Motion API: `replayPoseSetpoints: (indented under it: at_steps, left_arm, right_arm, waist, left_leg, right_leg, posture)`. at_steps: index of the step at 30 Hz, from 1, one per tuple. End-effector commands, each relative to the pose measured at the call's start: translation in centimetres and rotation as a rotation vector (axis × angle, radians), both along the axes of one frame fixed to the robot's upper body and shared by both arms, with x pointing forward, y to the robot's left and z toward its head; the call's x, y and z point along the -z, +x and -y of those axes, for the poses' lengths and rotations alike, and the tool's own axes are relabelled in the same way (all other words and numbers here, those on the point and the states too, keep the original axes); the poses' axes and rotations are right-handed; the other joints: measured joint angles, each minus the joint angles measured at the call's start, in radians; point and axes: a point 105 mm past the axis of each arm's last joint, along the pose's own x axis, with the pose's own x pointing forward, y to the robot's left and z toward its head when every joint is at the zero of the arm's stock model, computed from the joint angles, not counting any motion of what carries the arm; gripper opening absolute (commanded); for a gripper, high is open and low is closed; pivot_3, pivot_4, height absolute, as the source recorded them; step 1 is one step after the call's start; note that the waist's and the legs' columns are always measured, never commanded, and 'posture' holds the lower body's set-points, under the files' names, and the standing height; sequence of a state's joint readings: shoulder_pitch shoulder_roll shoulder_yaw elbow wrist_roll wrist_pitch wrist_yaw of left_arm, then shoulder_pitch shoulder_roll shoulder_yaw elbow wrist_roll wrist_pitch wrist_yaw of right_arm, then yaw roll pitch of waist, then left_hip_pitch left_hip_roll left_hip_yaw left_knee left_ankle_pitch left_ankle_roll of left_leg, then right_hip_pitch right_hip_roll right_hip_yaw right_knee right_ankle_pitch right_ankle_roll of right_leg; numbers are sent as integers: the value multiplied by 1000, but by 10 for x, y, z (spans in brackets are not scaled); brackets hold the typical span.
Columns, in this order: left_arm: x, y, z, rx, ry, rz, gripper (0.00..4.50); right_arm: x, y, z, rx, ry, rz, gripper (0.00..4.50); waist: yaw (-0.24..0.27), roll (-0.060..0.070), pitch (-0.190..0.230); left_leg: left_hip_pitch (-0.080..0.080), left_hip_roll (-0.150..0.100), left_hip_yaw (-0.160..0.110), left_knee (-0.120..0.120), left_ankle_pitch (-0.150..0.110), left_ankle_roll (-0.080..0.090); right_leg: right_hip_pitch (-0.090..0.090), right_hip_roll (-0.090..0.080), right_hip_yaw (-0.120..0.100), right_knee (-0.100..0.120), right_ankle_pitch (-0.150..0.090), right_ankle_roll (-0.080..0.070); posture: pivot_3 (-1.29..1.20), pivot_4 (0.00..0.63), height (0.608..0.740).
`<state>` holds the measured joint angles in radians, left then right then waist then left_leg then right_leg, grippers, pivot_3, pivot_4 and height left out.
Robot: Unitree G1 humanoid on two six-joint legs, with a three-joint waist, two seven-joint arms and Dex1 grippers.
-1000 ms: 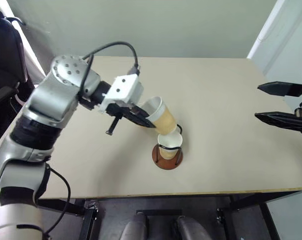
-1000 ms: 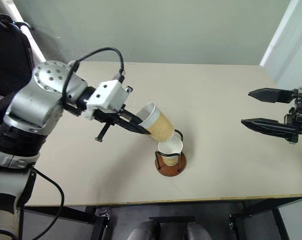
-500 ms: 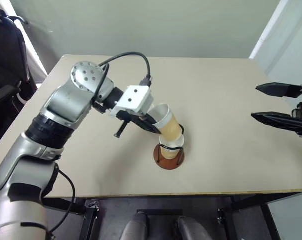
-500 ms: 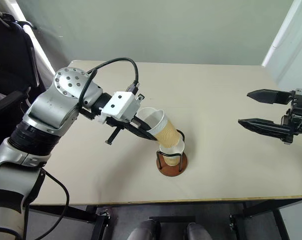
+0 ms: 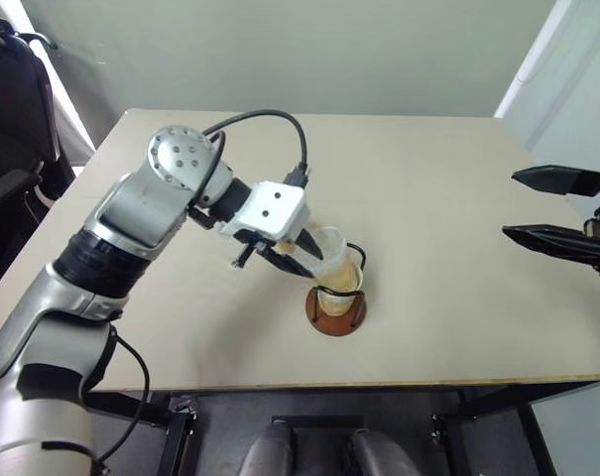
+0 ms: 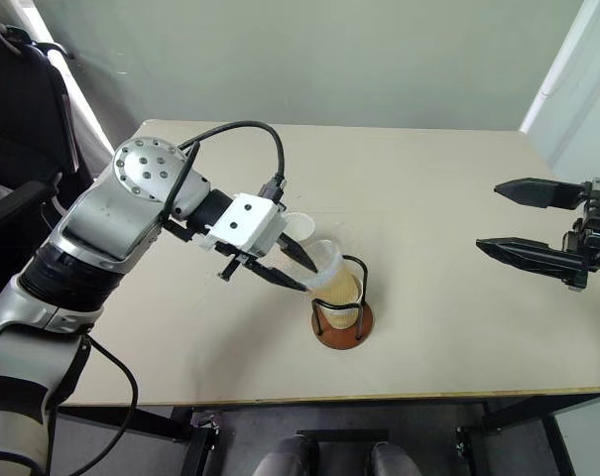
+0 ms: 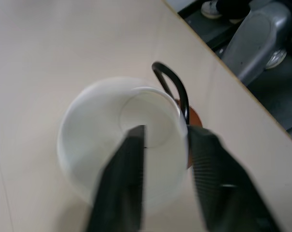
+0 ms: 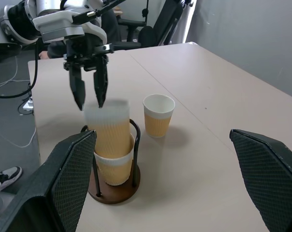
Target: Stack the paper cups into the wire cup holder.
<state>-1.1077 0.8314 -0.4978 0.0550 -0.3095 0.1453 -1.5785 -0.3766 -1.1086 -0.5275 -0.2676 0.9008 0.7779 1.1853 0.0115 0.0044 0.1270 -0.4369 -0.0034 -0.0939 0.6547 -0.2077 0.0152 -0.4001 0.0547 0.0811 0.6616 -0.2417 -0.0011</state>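
Head views: my left gripper (image 6: 301, 270) hangs over the holder (image 6: 342, 319), jaws partly parted; a cup (image 6: 335, 280) blurs just below their tips, and I judge it released, dropping into the nested cup. My right gripper (image 6: 523, 218) waits well apart, jaws wide and empty.

Left wrist: the cup's mouth faces the jaws, so its long axis runs roughly along the fingers (image 7: 124, 179).

Right wrist: beyond my wide jaws, the cup stands near upright inside the wire ring; a third cup (image 8: 159, 114) stands upright beside the holder.

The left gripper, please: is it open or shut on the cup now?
Open: the left gripper has its fingers spread just above the blurred top cup, which sits in the wire cup holder.
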Motion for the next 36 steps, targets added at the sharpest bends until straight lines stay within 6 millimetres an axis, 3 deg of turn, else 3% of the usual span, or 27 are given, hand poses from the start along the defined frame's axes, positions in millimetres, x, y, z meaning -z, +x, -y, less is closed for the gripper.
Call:
replayPoseSetpoints:
  at_steps: [1,5,8,12,14,19,26,34,36]
  left_arm:
    - [-2,0,4,46,13,26,3110]
    - [-24,11,13,-3,-133,58,4485]
    - [-35,29,0,-144,-217,52,4485]
    - [-15,74,-53,-447,-191,101,4485]
    - [-7,85,-64,-514,-212,81,4485]
    - [3,104,-63,-562,-267,66,4485]
    - [17,103,-59,-517,-233,1,4485]
    - [37,111,-49,-525,-194,-3,4485]
    - [39,113,-45,-518,-189,4,4126]
  right_arm:
    - [-9,-3,-2,-4,-14,51,4500]
    - [-9,-3,-2,-4,-14,50,4500]
    - [-9,-4,-1,-5,-15,52,4500]
    - [-7,-4,-2,-8,-15,48,4500]
    - [-6,-3,-3,-9,-17,46,4500]
    - [-8,-1,-4,-12,-15,52,4500]
    - [-6,-1,-4,3,-23,46,4500]
    - [-4,-3,-6,10,-22,45,4500]
    - [-3,-6,-6,11,-24,43,4500]
  waist:
    - [1,0,0]
    - [3,0,0]
    - [2,0,0]
    - [-2,2,-1]
    - [-1,3,-1]
    - [14,2,0]
    - [16,2,0]
    - [16,2,0]
    - [16,2,0]
  left_leg:
    - [0,0,0,0,0,0]
    - [-1,0,0,4,-1,2]
    - [-3,0,0,7,-3,4]
    - [-2,0,0,8,-3,5]
    - [-1,0,0,7,-3,5]
    - [-4,-2,0,9,-4,6]
    - [-15,-3,1,13,-5,9]
    - [-15,-3,1,14,-4,10]
    - [-15,-3,1,14,-4,10]
  right_leg:
    - [0,0,0,0,0,0]
    - [0,0,0,0,1,1]
    - [1,0,0,0,1,2]
    - [1,0,1,0,2,3]
    - [1,0,1,1,2,3]
    - [0,-1,1,0,2,4]
    - [-8,-2,1,-2,3,7]
    - [-8,-2,1,-2,4,10]
    - [-8,-2,1,-2,5,10]
  posture:
    - [0,150,740]
    - [0,150,740]
    - [0,150,740]
    - [0,150,740]
    - [0,150,740]
    - [0,150,740]
    - [0,150,740]
    - [0,150,740]
    - [0,150,740]
